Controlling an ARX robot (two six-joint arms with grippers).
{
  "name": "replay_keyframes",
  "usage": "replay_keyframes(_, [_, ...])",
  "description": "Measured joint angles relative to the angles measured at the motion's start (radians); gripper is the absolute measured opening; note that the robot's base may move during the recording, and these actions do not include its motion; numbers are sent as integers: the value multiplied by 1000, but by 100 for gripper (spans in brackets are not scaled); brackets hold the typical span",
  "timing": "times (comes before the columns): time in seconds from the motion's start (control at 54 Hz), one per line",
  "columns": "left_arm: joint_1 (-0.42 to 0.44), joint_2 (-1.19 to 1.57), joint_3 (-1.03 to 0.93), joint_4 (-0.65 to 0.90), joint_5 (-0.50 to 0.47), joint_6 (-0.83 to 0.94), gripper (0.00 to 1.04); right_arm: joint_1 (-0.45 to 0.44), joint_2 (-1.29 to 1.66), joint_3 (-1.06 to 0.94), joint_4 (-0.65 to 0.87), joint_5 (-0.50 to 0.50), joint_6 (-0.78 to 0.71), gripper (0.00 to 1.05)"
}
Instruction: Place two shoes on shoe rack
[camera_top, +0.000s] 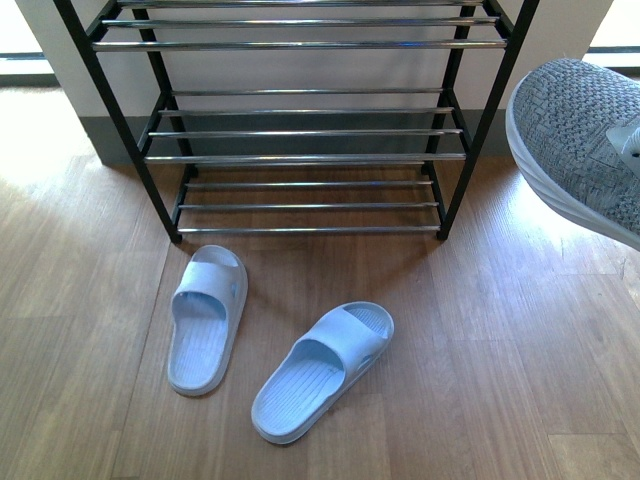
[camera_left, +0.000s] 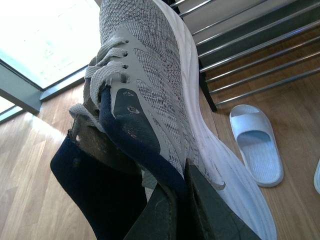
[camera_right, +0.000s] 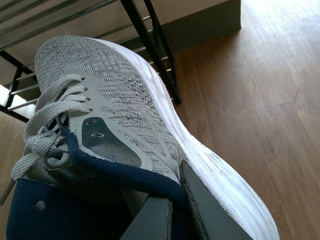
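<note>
Two shoes aloft before the shoe rack (camera_top: 300, 157): your left gripper (camera_left: 180, 181) has its jaws clamped on the navy collar of the left-held sneaker (camera_left: 150, 85). The shoe is grey knit with a white sole, and its toe points away toward the rack's chrome rods. Your right gripper (camera_right: 175, 186) grips the right-held sneaker (camera_right: 120, 100) the same way, jaws closed on the navy collar at the shoe's side. In the front view only the right-held sneaker shows, hanging in the air at the picture's right edge. It is clear of the rack's right-hand black post, with its toe toward the post. Three tiers of thin rods are in view between the black posts, each far wider than a shoe. Two pale blue slides lie on the wood floor (camera_top: 480, 380) just in front of the lowest tier. The left slide (camera_top: 207, 318) is near the rack's left post with its toe toward the rack. The right slide (camera_top: 322, 370) lies angled, toe turned toward the rack's right half. The two are near each other but apart. You have open floor to the right of the slides and beside the right post. A small grey mark on the left-held sneaker's sole, near the jaws, is too small to read.
</note>
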Motion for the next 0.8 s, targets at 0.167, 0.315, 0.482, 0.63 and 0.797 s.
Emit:
replay_keyframes(0.167, [0, 0, 0, 0, 0, 0, 2, 0, 0, 0, 0, 0, 0, 1])
replay_keyframes(0.315, [0, 0, 0, 0, 0, 0, 2, 0, 0, 0, 0, 0, 0, 1])
replay_keyframes(0.482, [0, 0, 0, 0, 0, 0, 2, 0, 0, 0, 0, 0, 0, 1])
replay_keyframes(0.63, [0, 0, 0, 0, 0, 0, 2, 0, 0, 0, 0, 0, 0, 1])
replay_keyframes(0.797, [0, 0, 0, 0, 0, 0, 2, 0, 0, 0, 0, 0, 0, 1])
